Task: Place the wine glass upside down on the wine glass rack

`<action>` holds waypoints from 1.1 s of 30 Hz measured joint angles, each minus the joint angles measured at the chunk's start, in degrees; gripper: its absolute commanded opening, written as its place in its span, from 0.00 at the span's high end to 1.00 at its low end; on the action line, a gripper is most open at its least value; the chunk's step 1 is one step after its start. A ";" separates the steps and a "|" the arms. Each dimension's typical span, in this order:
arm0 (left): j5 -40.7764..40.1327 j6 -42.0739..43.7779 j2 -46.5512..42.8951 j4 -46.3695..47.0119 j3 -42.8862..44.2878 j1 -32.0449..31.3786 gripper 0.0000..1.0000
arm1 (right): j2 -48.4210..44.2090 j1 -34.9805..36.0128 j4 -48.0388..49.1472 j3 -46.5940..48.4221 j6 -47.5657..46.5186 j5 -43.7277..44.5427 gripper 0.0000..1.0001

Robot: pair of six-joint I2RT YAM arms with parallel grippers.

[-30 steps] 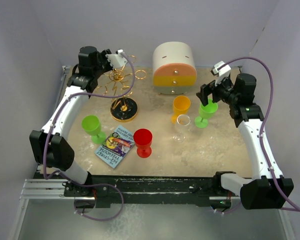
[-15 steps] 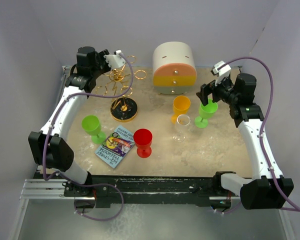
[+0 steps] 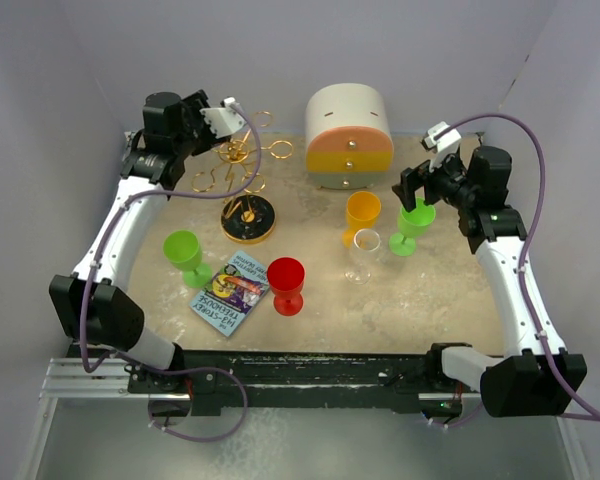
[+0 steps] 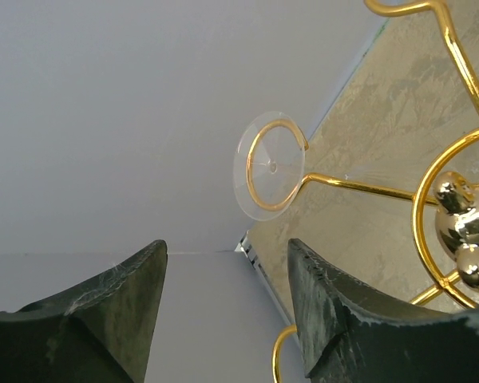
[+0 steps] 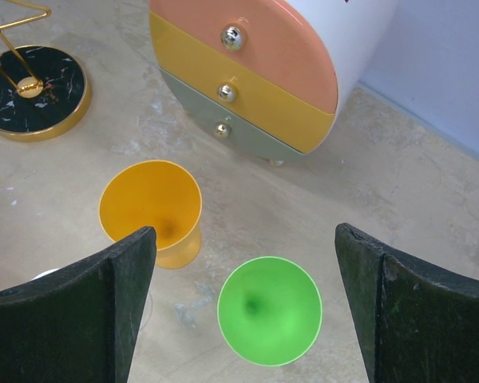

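Wine glass foot seated in gold rack loop, just beyond open, empty left jaws, right jaws wide, empty

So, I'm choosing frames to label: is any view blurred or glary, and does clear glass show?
Top external: sharp, evenly lit, clear wine glass faint. Left wrist: glints on the wine glass rack, clear disc outlined against the wall. Right wrist: crisp, soft shadows.

The wine glass rack stands left of the drawer box, behind the booklet.
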 measured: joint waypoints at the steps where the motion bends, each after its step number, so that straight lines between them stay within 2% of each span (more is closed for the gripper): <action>1: 0.11 -0.24 -0.20 -0.09 -0.04 0.09 0.32 | 0.09 0.00 -0.02 0.00 0.00 0.00 0.05; 11: 0.57 -0.39 -2.58 -2.14 -0.26 1.03 0.22 | 0.37 0.00 -0.02 -0.02 -0.02 0.02 0.05; 17: 0.55 -0.55 -5.03 -4.81 -0.31 1.38 0.08 | 0.37 0.00 -0.33 0.04 -0.31 0.17 0.05; 19: 0.55 -1.25 -6.03 -5.31 -0.31 1.40 0.03 | 0.42 0.00 -1.53 0.57 -0.98 0.68 0.00; 24: -0.20 -6.43 -10.05 -5.44 -0.31 1.40 0.01 | 1.53 -0.02 -5.90 5.22 -3.17 4.11 0.00; 33: -1.51 -22.18 -17.46 -5.51 -0.28 1.95 0.01 | 1.51 0.00 -15.58 9.66 -6.08 8.94 0.02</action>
